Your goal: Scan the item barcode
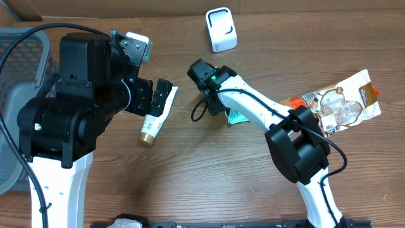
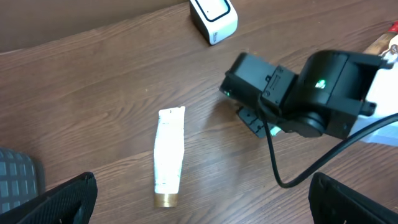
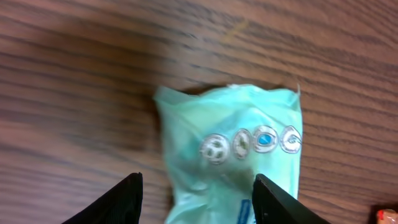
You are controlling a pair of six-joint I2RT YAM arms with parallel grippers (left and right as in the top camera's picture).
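A pale green packet (image 3: 236, 155) lies flat on the wooden table, mostly hidden under the right wrist in the overhead view (image 1: 237, 118). My right gripper (image 3: 198, 186) hangs just above it, jaws apart, one finger beside and one over the packet, which rests on the table. The white barcode scanner (image 1: 221, 29) stands at the far edge, also in the left wrist view (image 2: 213, 18). My left gripper (image 2: 202, 186) is wide open above a white tube with a gold cap (image 2: 169, 155), holding nothing.
A brown and white snack bag (image 1: 342, 101) lies at the right. A grey basket (image 1: 19, 63) stands at the left edge. The white tube (image 1: 155, 120) lies left of centre. The right arm's black cable (image 2: 280, 168) loops over the table.
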